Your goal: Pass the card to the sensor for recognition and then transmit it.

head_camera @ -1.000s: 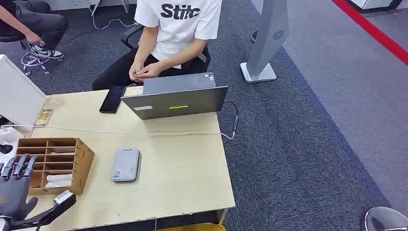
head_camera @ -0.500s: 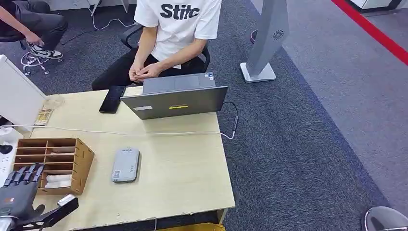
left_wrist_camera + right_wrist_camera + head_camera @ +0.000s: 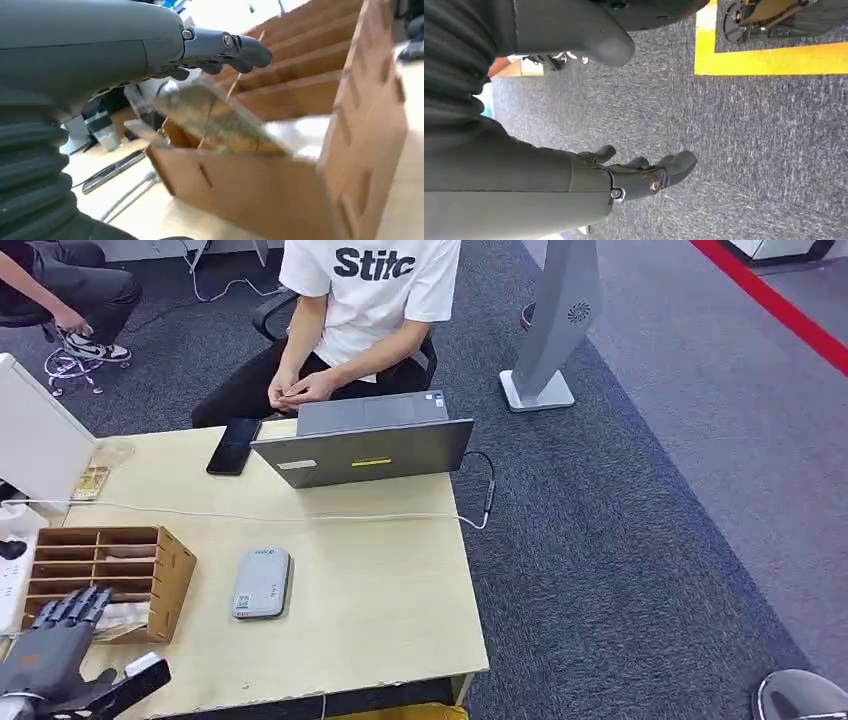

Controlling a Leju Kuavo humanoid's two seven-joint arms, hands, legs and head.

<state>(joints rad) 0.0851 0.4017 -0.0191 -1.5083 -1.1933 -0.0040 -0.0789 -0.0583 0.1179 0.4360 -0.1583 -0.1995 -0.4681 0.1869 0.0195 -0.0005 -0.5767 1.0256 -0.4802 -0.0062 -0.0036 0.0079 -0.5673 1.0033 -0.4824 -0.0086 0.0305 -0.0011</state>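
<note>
Left robot hand (image 3: pixel 52 645) at the wooden card rack (image 3: pixel 150 565)
Its fingers are open above one blurred card (image 3: pixel 215 117) at the rack's near slots; the right robot hand (image 3: pixel 644 175) hangs open, empty. One grey sensor (image 3: pixel 262 582), one laptop (image 3: pixel 365 450), one phone (image 3: pixel 234 446) on the worktop (image 3: pixel 390 600).

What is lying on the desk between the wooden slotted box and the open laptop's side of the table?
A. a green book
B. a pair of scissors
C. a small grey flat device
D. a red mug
C. In the head view a small grey flat device lies on the desk just beside the wooden slotted box, nearer the robot than the laptop.
</note>
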